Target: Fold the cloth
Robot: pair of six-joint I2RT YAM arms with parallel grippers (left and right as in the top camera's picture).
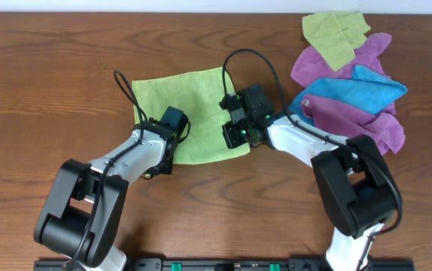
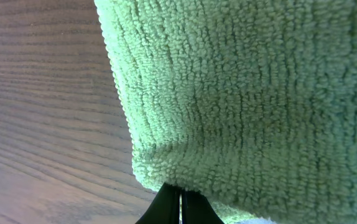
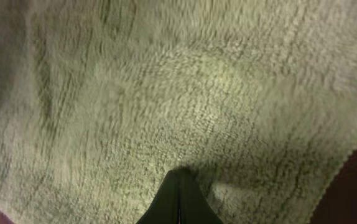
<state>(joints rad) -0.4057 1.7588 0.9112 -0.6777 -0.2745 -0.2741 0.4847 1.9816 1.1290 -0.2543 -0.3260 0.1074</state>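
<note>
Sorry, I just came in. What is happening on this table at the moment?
Two robot arms are folding a lime-green cloth, which lies spread on the wooden table. The left gripper is shut on its near left edge, the right gripper on its near right corner. No fold shows yet. A pile of other cloths lies at the far right.

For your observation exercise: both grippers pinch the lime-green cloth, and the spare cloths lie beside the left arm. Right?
No: the overhead view shows the spare cloths beside the right arm. The left gripper and right gripper do pinch the lime-green cloth.
</note>
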